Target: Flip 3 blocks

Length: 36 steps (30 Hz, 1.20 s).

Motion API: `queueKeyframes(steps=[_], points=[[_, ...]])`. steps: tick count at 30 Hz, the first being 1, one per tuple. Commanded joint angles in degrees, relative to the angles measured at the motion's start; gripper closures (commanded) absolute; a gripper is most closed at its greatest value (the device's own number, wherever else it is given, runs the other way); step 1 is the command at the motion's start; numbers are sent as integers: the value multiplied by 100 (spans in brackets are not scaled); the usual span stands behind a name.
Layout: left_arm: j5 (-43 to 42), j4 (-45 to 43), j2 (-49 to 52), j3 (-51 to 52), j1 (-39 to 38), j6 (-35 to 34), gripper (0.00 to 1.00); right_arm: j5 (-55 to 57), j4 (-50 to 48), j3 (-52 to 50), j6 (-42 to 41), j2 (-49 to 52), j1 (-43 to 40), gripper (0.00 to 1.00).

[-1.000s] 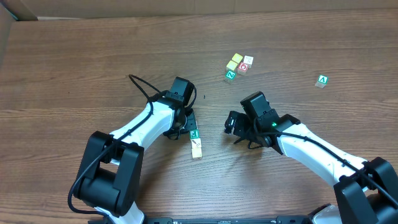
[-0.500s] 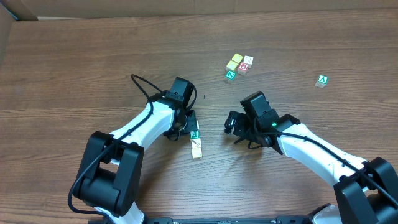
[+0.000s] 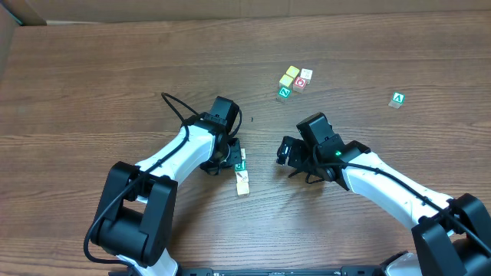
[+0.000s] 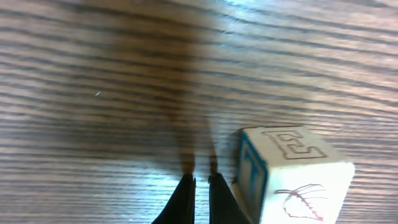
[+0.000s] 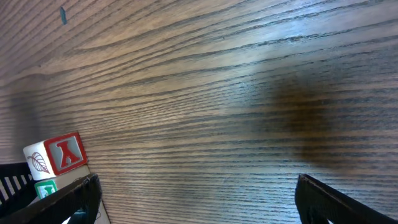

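Note:
A short row of blocks lies mid-table: a teal-green-faced one (image 3: 240, 164) and a pale yellow one (image 3: 243, 185) just in front of it. My left gripper (image 3: 232, 159) is shut with nothing in it, its tips down at the table against the left side of a white block behind the teal one. In the left wrist view that block (image 4: 292, 171) shows a blue letter face, an outlined "E" and a leaf, right beside the shut gripper (image 4: 201, 186). My right gripper (image 3: 285, 153) stands open to the right of the row. Its view shows a red-letter block (image 5: 57, 155) at the left, beyond its empty gripper (image 5: 199, 199).
A cluster of yellow, red and green "Z" cubes (image 3: 294, 80) sits at the back. A lone green "A" cube (image 3: 397, 99) lies far right. A black cable (image 3: 175, 107) loops off the left arm. The table's back edge meets cardboard (image 3: 230, 9).
The teal-faced block by my left fingertips has shifted slightly to the right. Both arms have hardly moved, and the right gripper stays open.

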<state>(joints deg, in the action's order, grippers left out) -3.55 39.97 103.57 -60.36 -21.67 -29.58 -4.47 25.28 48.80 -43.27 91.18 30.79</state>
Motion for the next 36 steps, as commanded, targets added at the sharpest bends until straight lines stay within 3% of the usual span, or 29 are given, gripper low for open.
queueKeyframes(steps=[1,6,18,25,33,34,35,36], points=[[-229,-61,46,-24,-4,107,96,52,-28,66,24,-61,-7,0],[-485,-96,46,-24,-4,111,96,52,-28,66,22,-61,-7,0],[282,227,46,-44,107,109,96,52,-28,66,24,-61,-7,0],[-31,839,24,-520,616,116,96,52,-28,66,22,-61,-7,0],[-396,909,-356,-831,1123,133,96,52,-251,66,28,-61,-7,0],[-374,911,-365,-831,1143,160,96,52,-286,66,31,-61,-7,6],[-378,914,-363,-831,1150,240,96,52,-302,66,28,-61,-7,33],[-380,918,-354,-826,1150,297,96,50,-328,66,26,-61,-7,83]])
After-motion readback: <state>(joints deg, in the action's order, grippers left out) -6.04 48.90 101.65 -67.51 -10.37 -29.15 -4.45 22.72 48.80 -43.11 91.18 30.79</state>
